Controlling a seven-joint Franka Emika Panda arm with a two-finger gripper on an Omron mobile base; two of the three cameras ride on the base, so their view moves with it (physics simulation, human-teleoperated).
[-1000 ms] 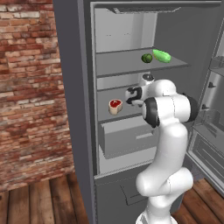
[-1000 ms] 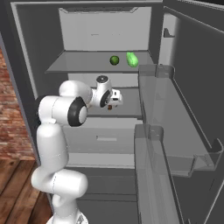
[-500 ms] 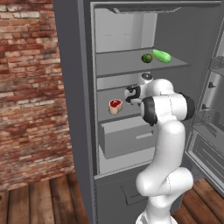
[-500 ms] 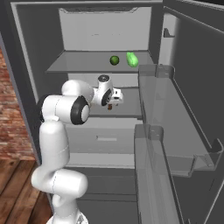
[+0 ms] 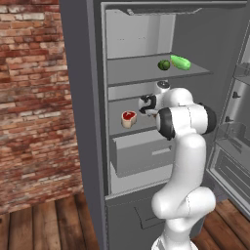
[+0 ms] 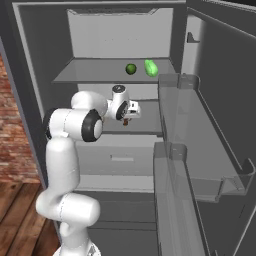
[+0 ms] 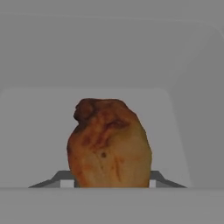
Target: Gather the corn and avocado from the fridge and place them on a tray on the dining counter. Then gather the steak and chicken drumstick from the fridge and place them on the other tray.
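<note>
Item: chicken drumstick [image 7: 109, 143], on the fridge's middle shelf [image 5: 141, 128], sitting between my jaws, which look closed against its sides. Steak [image 5: 128, 118] lies to its left on the same shelf; avocado [image 5: 164, 65] and a pale green item, likely the corn [image 5: 180, 62], rest above. Risk, I judge: the rounded, tapering meat could squirt out of a shallow grip as I withdraw.

Two cameras sit behind the arm, one to its left, one to its right, both looking forward and slightly down into the same open fridge [image 5: 146, 73]. A third rides on the hand, very close to a chicken drumstick [image 7: 109, 144].
</note>
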